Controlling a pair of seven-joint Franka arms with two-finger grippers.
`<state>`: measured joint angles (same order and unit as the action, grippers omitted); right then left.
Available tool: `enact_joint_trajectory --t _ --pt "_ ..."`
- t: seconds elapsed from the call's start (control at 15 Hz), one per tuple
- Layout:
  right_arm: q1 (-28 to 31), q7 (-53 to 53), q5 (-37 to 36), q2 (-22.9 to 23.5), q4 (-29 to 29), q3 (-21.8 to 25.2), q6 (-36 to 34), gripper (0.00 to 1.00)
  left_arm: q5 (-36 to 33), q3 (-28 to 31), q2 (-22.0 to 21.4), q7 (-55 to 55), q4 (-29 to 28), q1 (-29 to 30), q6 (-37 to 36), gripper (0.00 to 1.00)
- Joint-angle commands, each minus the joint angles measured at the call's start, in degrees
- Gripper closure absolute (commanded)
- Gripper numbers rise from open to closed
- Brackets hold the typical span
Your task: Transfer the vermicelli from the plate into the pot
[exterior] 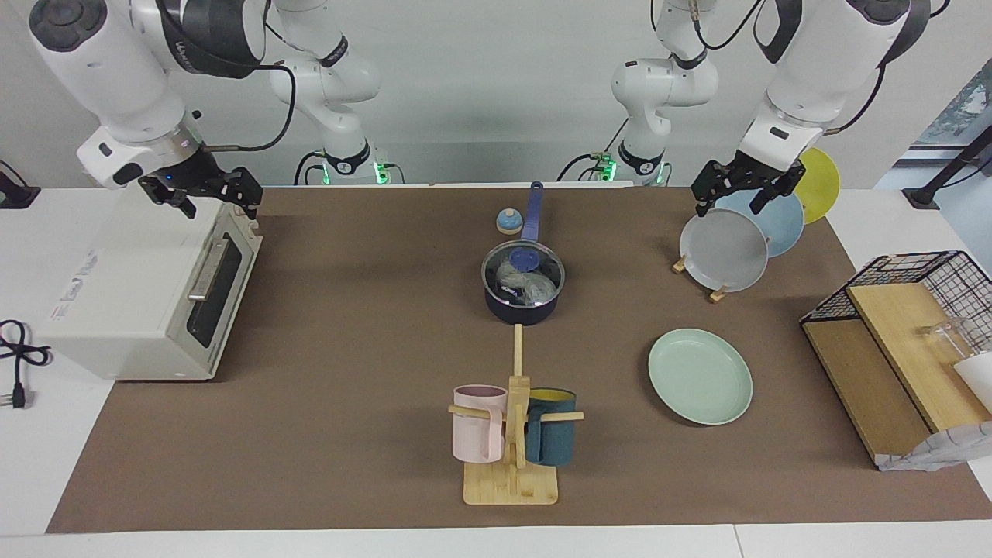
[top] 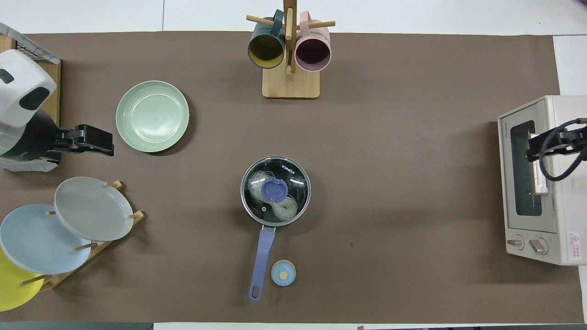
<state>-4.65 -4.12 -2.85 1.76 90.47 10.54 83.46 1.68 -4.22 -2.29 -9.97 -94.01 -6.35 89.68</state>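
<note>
Vermicelli (top: 257,182), two nests in lidded pot (exterior: 521,305), one bare plate (exterior: 700,377), both claws fully open

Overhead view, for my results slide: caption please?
Vermicelli sits in the lidded pot; the mint-green plate lies empty.

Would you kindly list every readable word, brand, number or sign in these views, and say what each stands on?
"KONKA": glass lid of the pot.
Red warning triangle with small text: sticker on the toaster oven; unreadable.
Grey lettering on the oven's top: blurred, unreadable.
</note>
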Motion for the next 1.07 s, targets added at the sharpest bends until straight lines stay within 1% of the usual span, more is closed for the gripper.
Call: enact_joint_trajectory --t 0.0,0.27,0.47,1.0 --pt "0.7 -2.1 2.5 -0.9 -0.1 0.0 -1.1 0.0 -1.1 0.0 -0.5 -0.1 0.1 0.2 -0.7 0.0" --pt "1.3 -1.9 2.2 0.0 -1.0 -0.9 0.8 0.0 -1.1 0.0 -0.5 -0.1 0.1 0.2 -0.7 0.0" --pt "1.4 -1.9 2.1 0.8 -1.2 -3.2 0.5 0.0 -1.1 0.0 -0.5 -0.1 0.1 0.2 -0.7 0.0" --pt "1.4 -1.9 2.9 -0.2 -0.6 -2.9 0.4 0.0 -1.1 0.0 -0.6 -0.1 0.1 0.2 -0.7 0.0"
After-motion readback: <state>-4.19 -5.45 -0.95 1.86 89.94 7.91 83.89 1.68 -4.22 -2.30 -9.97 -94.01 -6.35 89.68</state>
